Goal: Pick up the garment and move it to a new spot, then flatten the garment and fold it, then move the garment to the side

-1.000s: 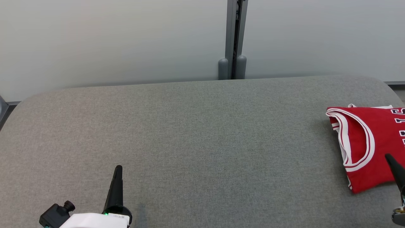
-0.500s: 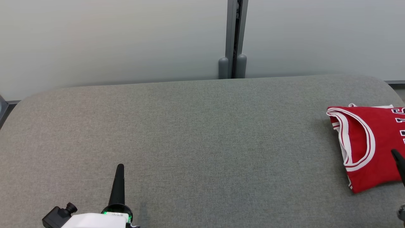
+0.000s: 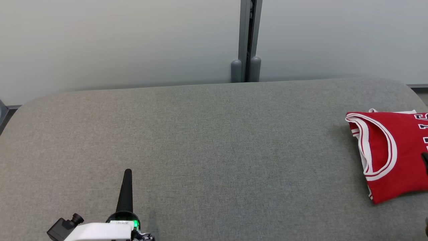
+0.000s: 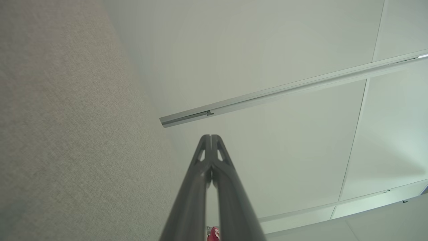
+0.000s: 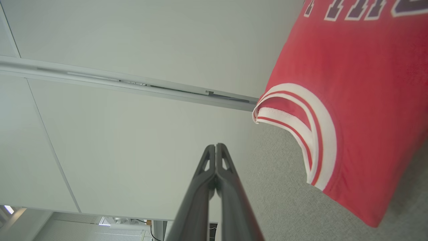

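Note:
The garment [image 3: 398, 150] is a red jersey with white trim and dark lettering, lying folded at the far right of the grey padded table [image 3: 214, 144], partly cut off by the picture's edge. The right wrist view also shows the garment [image 5: 361, 100], to the right of my right gripper [image 5: 215, 146], which is shut and empty. In the head view only a dark tip of the right gripper [image 3: 425, 157] shows at the right edge, over the jersey. My left gripper [image 3: 127, 171] is shut at the lower left, far from the garment, fingers pressed together [image 4: 210, 136].
A pale wall with a grey vertical post [image 3: 246, 40] runs behind the table. The table's rounded corners show at the back left and back right. Bare grey fabric stretches between the left gripper and the jersey.
The right gripper has slid out toward the right edge of the head view, off most of the jersey. The left gripper has crept slightly forward. The garment has stayed put.

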{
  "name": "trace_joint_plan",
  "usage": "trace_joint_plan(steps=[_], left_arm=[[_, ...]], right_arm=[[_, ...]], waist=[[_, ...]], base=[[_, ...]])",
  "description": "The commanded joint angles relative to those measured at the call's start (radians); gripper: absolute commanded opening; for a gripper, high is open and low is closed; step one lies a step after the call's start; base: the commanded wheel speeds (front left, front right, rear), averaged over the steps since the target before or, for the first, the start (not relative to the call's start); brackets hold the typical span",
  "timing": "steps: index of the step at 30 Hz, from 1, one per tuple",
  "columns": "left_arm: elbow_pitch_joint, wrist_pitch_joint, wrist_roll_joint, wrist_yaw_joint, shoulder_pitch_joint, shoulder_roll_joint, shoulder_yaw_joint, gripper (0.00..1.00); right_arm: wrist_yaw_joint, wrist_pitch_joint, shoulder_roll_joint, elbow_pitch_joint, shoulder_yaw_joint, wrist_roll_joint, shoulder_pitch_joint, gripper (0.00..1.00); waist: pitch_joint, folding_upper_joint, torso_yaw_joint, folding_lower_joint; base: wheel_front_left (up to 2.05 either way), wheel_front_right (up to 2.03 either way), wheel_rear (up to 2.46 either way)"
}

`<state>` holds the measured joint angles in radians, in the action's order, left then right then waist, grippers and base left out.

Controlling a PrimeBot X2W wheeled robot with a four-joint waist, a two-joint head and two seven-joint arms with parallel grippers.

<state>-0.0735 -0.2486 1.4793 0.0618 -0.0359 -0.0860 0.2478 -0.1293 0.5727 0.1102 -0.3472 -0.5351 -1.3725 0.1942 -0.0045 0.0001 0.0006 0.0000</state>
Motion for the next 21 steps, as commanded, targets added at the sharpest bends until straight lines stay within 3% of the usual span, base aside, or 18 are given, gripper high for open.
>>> trace_joint_plan(steps=[1,21], left_arm=[[0.002,-0.005,0.016,0.009,0.013,-0.001,-0.006,0.00],[-0.002,-0.013,0.125,0.046,0.026,0.031,-0.013,0.00]], right_arm=[[-0.002,0.010,0.012,-0.007,-0.008,-0.023,0.014,0.00],[-0.002,0.067,0.020,-0.053,-0.061,-0.157,0.047,0.00]], waist=[[0.000,-0.0001,0.000,0.0000],[0.006,-0.0001,0.000,0.0000]], base=[[0.00,0.00,0.00],[0.00,0.00,0.00]])
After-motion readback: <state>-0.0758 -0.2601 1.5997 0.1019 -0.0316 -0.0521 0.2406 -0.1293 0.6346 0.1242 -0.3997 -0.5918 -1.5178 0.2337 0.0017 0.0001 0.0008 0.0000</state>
